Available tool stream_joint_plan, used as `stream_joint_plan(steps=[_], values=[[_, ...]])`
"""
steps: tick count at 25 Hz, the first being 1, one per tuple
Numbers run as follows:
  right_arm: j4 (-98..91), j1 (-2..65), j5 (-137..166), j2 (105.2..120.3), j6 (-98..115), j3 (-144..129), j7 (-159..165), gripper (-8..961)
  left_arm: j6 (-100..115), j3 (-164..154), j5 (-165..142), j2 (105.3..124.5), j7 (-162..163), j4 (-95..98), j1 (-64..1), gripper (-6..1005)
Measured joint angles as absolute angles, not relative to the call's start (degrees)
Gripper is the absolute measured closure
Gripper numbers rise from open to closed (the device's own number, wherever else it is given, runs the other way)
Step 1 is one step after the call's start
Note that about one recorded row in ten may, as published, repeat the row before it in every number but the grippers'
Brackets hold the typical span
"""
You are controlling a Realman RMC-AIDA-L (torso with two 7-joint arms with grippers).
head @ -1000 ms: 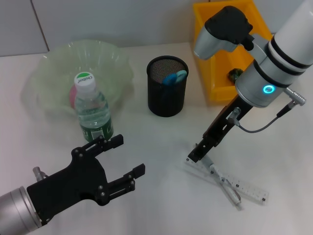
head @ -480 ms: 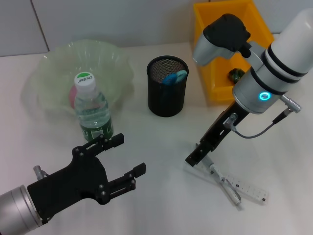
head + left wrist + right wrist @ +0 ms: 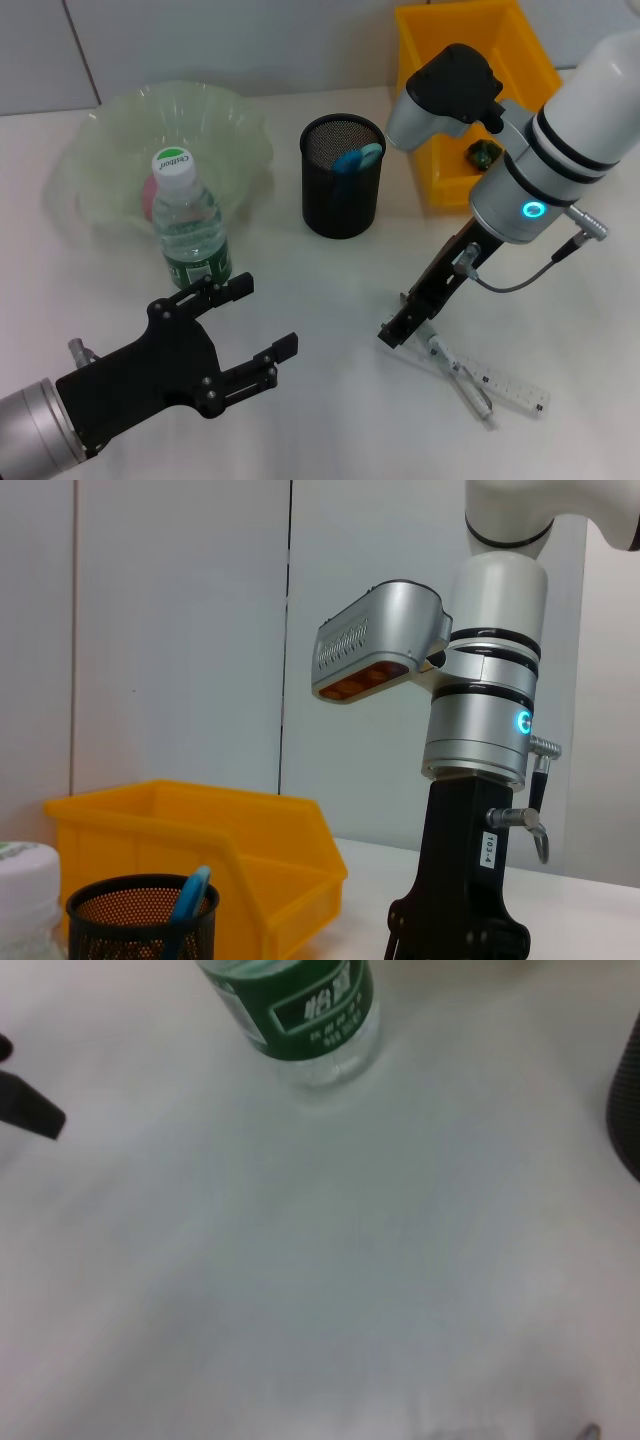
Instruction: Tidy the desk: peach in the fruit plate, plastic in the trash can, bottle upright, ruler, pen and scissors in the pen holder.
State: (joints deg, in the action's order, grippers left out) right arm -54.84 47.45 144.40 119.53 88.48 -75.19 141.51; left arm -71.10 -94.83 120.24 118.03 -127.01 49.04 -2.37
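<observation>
The bottle (image 3: 190, 228) stands upright in front of the fruit plate (image 3: 225, 120), and the peach (image 3: 147, 196) shows in the plate behind it. The pen holder (image 3: 342, 190) holds the blue scissors (image 3: 357, 159). On the desk (image 3: 330, 290) at the right lies the clear ruler (image 3: 505, 385) with the pen (image 3: 462, 374) across it. My right gripper (image 3: 394, 331) hangs low at the ruler's far-left end. My left gripper (image 3: 268, 315) is open and holds nothing, in front of the bottle. The right wrist view shows the bottle (image 3: 300, 1010).
The yellow trash can (image 3: 440, 190) stands at the back right with a small dark green scrap (image 3: 483, 152) inside. The left wrist view shows the trash can (image 3: 250, 850), the pen holder (image 3: 140, 920) and the right arm (image 3: 470, 780).
My right arm has swung slightly left and toward me, bringing its gripper lower at the ruler's end. The left arm and all objects have stayed put.
</observation>
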Motion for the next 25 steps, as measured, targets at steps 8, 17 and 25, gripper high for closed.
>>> stream_joint_plan(steps=[8,17,25], values=[[-54.44,46.78,142.64,119.53,87.74,-76.51,140.98,126,-71.16,-94.96,120.24,118.03,-127.0,48.95,-2.37,215],[-53.85,46.75,142.46,119.53,87.08,-76.82,140.95,126,-71.49,-95.0,120.23,118.03,-127.0,48.95,-2.37,215],[-53.71,46.76,142.46,119.53,86.42,-77.26,140.91,126,-71.54,-95.1,120.23,118.04,-127.04,48.88,-2.37,215]])
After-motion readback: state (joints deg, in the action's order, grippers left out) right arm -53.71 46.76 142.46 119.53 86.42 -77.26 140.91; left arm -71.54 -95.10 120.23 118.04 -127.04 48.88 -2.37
